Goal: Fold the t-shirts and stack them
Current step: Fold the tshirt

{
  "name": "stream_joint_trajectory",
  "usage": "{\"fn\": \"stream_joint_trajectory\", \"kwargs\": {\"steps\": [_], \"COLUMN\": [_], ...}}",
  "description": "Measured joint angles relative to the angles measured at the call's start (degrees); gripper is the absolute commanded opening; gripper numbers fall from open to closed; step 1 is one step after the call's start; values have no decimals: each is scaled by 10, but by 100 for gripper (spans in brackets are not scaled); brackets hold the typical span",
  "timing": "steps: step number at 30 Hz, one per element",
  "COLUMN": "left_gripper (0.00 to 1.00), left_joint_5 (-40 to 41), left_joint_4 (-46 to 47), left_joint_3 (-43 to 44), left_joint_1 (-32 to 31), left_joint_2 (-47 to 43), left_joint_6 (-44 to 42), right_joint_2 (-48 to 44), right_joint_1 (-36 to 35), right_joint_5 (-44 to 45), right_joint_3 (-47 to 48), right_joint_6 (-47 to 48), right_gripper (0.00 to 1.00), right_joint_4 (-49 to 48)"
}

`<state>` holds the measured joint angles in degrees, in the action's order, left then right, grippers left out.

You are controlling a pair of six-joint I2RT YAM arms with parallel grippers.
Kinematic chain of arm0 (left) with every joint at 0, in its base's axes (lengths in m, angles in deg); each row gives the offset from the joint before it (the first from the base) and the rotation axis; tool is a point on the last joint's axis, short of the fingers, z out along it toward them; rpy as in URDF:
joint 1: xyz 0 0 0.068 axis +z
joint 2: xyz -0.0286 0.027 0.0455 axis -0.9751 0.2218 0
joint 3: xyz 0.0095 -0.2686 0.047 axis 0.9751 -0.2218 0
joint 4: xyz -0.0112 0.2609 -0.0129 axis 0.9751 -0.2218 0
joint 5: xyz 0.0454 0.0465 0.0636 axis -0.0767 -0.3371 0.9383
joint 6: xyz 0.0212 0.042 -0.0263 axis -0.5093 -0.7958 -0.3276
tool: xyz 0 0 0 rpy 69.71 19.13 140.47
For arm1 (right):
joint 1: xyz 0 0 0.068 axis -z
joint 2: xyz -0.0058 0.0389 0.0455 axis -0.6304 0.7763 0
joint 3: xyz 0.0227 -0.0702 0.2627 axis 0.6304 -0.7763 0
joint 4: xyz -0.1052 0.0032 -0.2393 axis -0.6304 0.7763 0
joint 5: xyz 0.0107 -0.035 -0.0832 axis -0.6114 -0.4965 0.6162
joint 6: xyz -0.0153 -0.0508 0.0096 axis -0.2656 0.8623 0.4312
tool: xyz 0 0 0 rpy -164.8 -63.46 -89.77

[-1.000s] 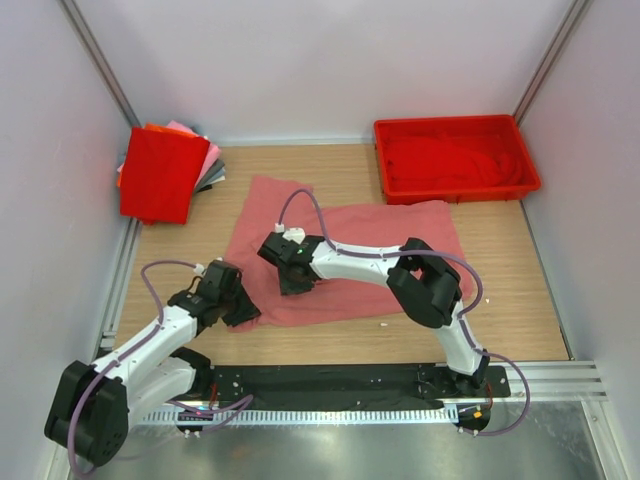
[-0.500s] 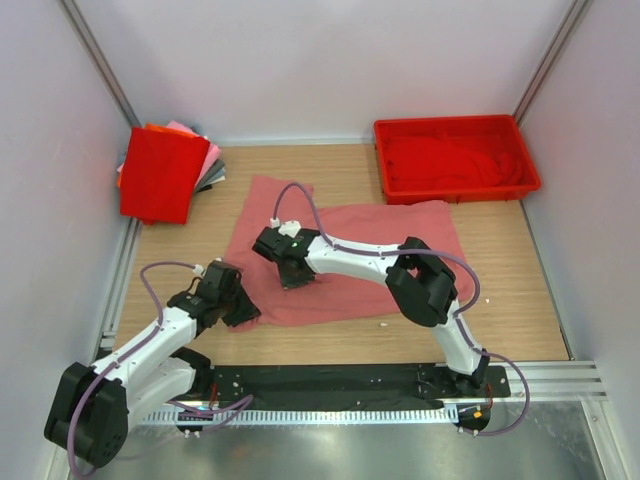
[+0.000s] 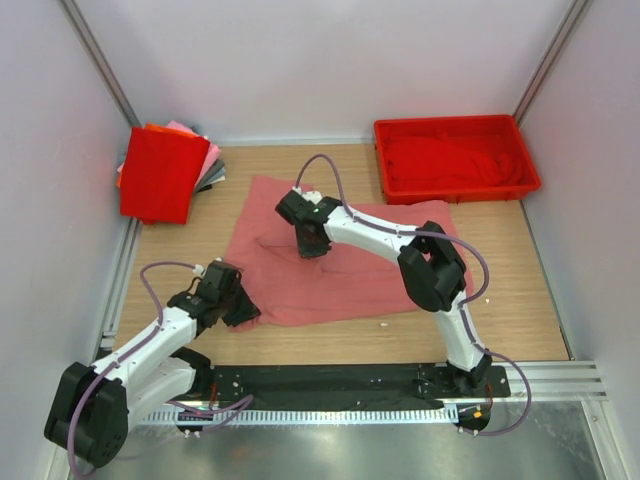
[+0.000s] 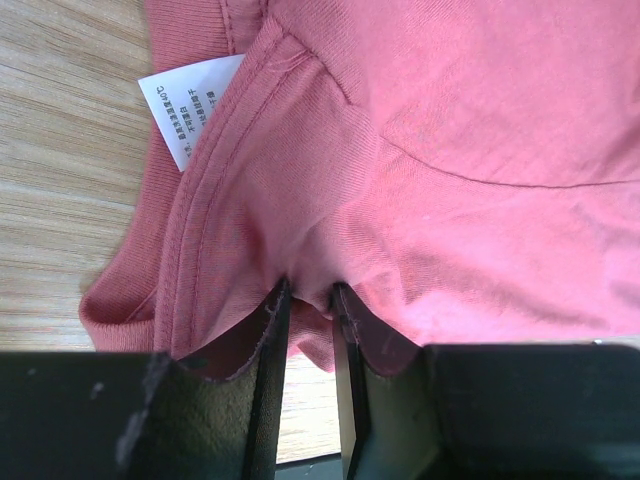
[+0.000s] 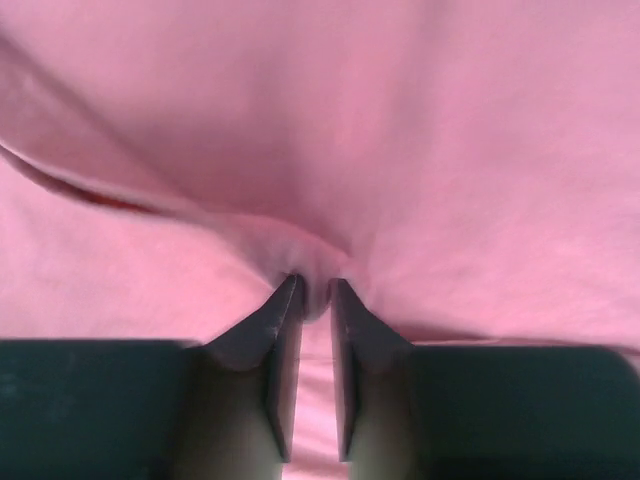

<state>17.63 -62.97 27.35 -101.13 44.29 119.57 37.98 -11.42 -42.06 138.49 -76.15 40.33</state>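
Note:
A dusty salmon-pink t-shirt (image 3: pixel 360 270) lies spread on the wooden table. My left gripper (image 3: pixel 238 312) is shut on its near left corner, by the collar; the left wrist view shows the cloth (image 4: pixel 440 150) pinched between the jaws and a white label (image 4: pixel 185 105). My right gripper (image 3: pixel 312 243) is shut on a pinch of the same shirt (image 5: pixel 330 130) at its middle, lifting a fold. A stack of folded t-shirts (image 3: pixel 160 172), bright red on top with pink, orange and grey edges, lies at the back left.
A rigid red plastic tray (image 3: pixel 520 180) with red cloth inside stands at the back right. White walls close the table on three sides. A metal rail (image 3: pixel 118 290) runs along the left edge.
My right gripper has moved away from me and slightly right over the shirt, dragging a pinched fold toward the far edge. The left gripper has stayed put.

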Motion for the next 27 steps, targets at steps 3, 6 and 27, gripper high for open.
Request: {"fn": "stream_joint_trajectory", "kwargs": {"steps": [3,6,27], "left_gripper": [25,31,76], "left_joint_5": [0,0,48], "left_joint_4": [-1,-5,-105], "left_joint_3": [1,5,208], "left_joint_1": [0,0,-35], "left_joint_2": [2,4,80], "left_joint_6": [0,0,-22], "right_joint_2": [1,1,-548], "right_joint_1": [27,54,280], "right_joint_5": [-9,-16,-38], "right_joint_3": [-2,-2,-483], "right_joint_6": [15,29,64], "right_gripper": [67,85,88], "right_joint_4": [-6,-10,-89]}}
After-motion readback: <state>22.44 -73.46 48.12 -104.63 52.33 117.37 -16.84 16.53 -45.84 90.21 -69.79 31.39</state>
